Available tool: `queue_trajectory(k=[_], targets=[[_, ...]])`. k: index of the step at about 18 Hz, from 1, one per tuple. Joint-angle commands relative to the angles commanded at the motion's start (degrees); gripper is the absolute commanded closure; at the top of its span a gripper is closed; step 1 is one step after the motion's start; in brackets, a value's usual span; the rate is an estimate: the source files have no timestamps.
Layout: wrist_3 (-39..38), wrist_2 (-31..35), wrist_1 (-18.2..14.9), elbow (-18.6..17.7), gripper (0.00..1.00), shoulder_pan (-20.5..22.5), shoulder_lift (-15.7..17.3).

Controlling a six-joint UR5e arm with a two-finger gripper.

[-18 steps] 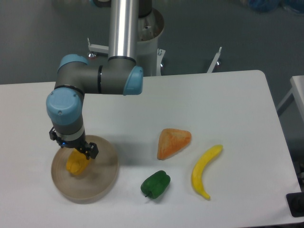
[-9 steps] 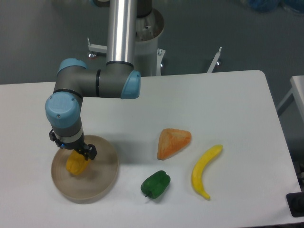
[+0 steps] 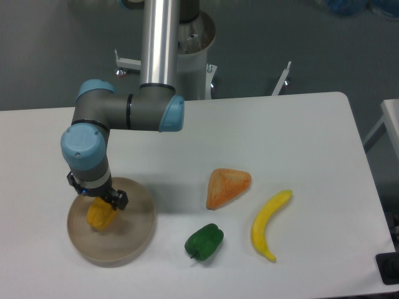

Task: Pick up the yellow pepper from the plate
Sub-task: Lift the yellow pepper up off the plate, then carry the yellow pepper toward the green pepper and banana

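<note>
1. Your arm's elbowed over the left side of the white bench [image 3: 299,124]; the wrist points straight down over the plate [image 3: 134,240], and the claw [image 3: 100,205] sits right on top of the yellow pepper [image 3: 100,216].
2. Claw state: honestly can't tell; the wrist body partly hides the fingers from this camera, so you only get dark bits of hardware poking out either side of the pepper's top; whether it's clamped on or just touching isn't readable.
3. The yellow pepper is on the plate, near its middle; it's resting on the plate's surface.
4. The plate is that round tan dish near the front-left corner of the bench; nothing else is on it that you can see.
5. Other stuff, all well apart from the plate: an orange wedge [image 3: 227,187] around the middle of the bench; a green pepper [image 3: 204,242] in front of it, closer to the near edge; a banana [image 3: 268,224] to the right of both, curved, lying flat.
6. Behind the bench you've got the arm's metal column base [image 3: 196,43] and a grey floor.
</note>
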Motion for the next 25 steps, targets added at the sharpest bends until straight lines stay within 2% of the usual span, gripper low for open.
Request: queue_trajectory(k=[2,3,14,17,25], targets=[[0.0,0.0,0.0,0.0,0.62,0.0,0.0],[0.0,0.0,0.0,0.0,0.64,0.09,0.0],[3.42,0.0,-0.26,0.44,0.64,1.49,1.58],[7.54,0.09,-0.44,1.4,0.64,4.21,2.02],[21.87,0.09,-1.32,3.69,0.64,16.51,5.45]])
